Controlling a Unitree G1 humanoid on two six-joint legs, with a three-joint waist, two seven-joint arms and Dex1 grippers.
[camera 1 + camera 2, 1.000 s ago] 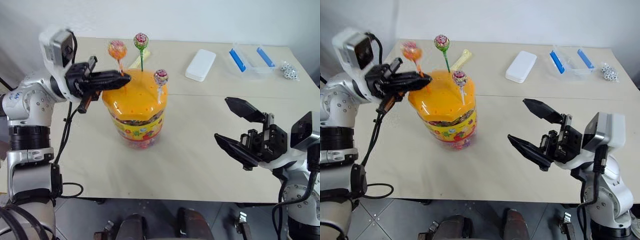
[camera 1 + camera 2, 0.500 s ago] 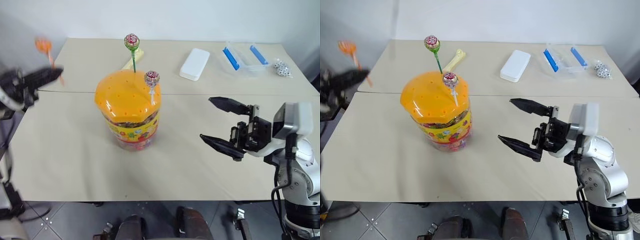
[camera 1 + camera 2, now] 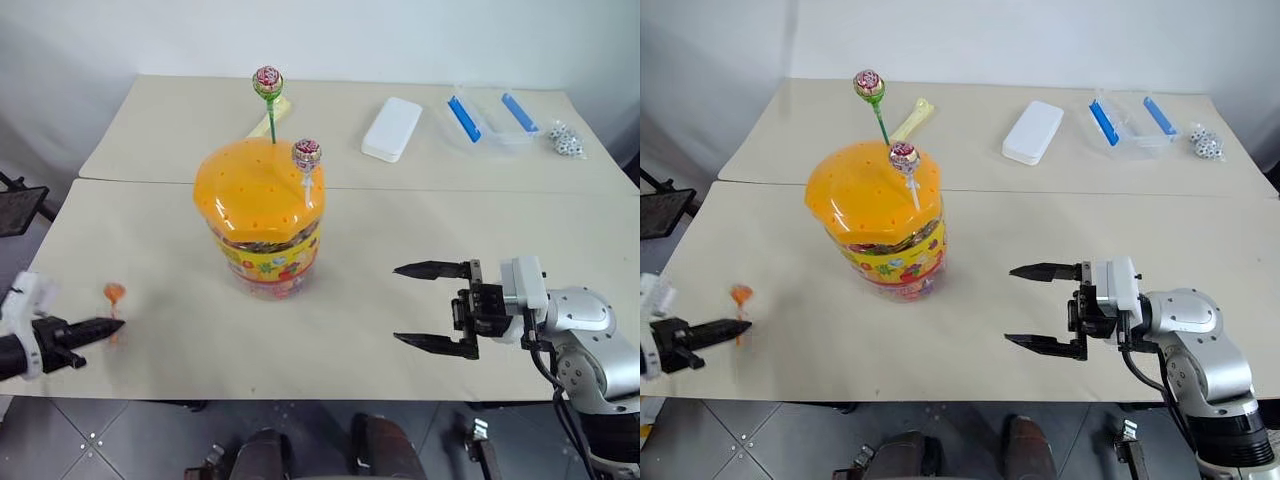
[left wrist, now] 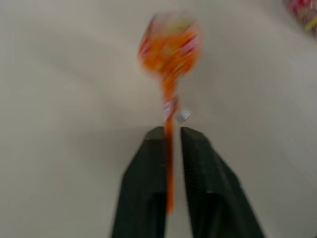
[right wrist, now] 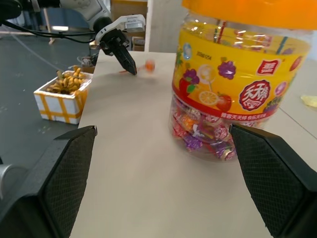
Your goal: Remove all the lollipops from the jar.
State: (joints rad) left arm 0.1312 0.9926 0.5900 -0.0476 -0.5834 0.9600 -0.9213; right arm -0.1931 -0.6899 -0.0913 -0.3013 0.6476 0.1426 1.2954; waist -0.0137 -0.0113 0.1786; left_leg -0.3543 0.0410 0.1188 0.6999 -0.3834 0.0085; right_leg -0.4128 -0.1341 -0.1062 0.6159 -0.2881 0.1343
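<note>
The jar (image 3: 262, 215) stands on the table (image 3: 400, 240), two lollipops (green stick (image 3: 268, 82), white stick (image 3: 306, 154)) upright in its lid. The orange lollipop (image 4: 170, 47) is at the table's left front edge, its stick between the slightly parted left gripper (image 4: 171, 134) fingers. The right gripper (image 3: 432, 306), spread wide, hovers right of the jar

Beige table (image 3: 170, 130); jar (image 3: 262, 225) standing between both grippers, white case (image 3: 394, 128), clear box (image 3: 490, 118) and beads (image 3: 566, 140) lay beyond right gripper (image 3: 432, 306).
</note>
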